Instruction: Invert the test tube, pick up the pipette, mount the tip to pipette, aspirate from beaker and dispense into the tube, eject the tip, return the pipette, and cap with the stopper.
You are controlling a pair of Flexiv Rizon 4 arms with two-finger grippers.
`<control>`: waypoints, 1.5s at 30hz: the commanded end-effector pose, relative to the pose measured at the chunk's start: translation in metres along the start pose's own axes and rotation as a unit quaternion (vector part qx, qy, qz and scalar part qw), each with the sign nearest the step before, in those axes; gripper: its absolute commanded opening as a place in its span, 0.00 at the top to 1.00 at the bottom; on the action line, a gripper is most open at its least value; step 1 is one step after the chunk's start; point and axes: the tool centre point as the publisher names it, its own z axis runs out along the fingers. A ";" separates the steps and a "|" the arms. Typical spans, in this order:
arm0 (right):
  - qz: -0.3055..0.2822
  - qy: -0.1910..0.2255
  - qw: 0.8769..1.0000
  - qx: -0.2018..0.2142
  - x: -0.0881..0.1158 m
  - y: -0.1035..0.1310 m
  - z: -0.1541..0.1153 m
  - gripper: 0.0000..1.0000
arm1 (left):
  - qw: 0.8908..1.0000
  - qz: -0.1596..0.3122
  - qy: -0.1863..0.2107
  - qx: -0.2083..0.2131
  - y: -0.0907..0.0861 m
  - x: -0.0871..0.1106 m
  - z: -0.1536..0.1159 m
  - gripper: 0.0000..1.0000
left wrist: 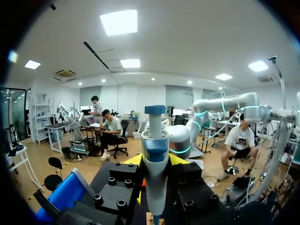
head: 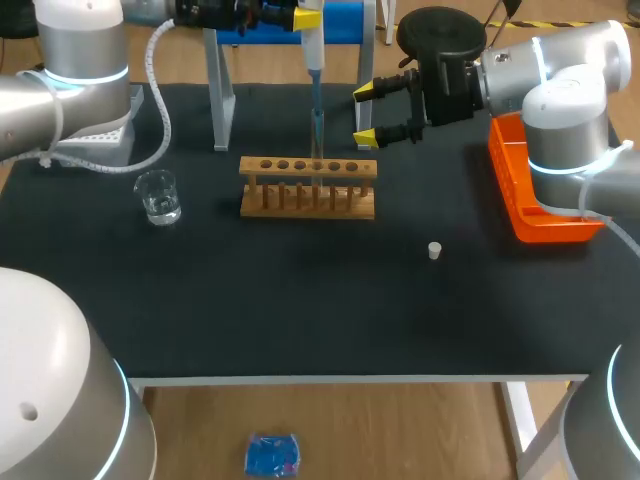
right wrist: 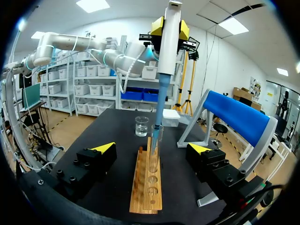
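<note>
Dispensing looks like the step in hand: my left tool (head: pixel 308 18) grasps the pipette (head: pixel 314 60), with its tip (right wrist: pixel 159 105) down in the test tube (head: pixel 318 128) standing in the wooden rack (head: pixel 308 168). My right tool (head: pixel 366 115) is released, just beside the tube. The beaker (head: pixel 158 196) holds clear liquid; the tube's level I can't tell. Left to do: eject the tip, return the pipette, cap the tube. The stopper (head: pixel 434 250) lies loose on the counter (head: pixel 300 300).

rack (head: pixel 308 208): bare wood | beaker (head: pixel 158 197): clear glass | bin (head: pixel 510 190): glossy plastic | table (head: pixel 300 300): matt black
</note>
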 end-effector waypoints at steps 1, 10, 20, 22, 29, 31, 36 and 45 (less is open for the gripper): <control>0.000 -0.001 1.000 0.000 0.001 0.000 0.000 0.00 | 1.000 0.000 -0.001 0.000 -0.001 0.001 0.000 1.00; 0.000 -0.001 1.000 0.000 0.001 0.000 0.000 0.00 | 1.000 0.000 -0.001 0.000 -0.001 0.001 0.000 1.00; 0.000 -0.001 1.000 0.000 0.001 0.000 0.000 0.00 | 1.000 0.000 -0.001 0.000 -0.001 0.001 0.000 1.00; 0.000 -0.001 1.000 0.000 0.001 0.000 0.000 0.00 | 1.000 0.000 -0.001 0.000 -0.001 0.001 0.000 1.00; 0.000 -0.001 1.000 0.000 0.001 0.000 0.000 0.00 | 1.000 0.000 -0.001 0.000 -0.001 0.001 0.000 1.00; 0.000 -0.001 1.000 0.000 0.001 0.000 0.000 0.00 | 1.000 0.000 -0.001 0.000 -0.001 0.001 0.000 1.00; 0.000 -0.002 1.000 0.000 0.001 0.003 -0.003 0.00 | 1.000 0.000 -0.001 0.000 -0.001 0.001 0.000 1.00; -0.007 -0.025 1.000 0.006 0.003 0.037 -0.033 0.00 | 1.000 0.000 -0.001 0.000 -0.001 0.001 0.000 1.00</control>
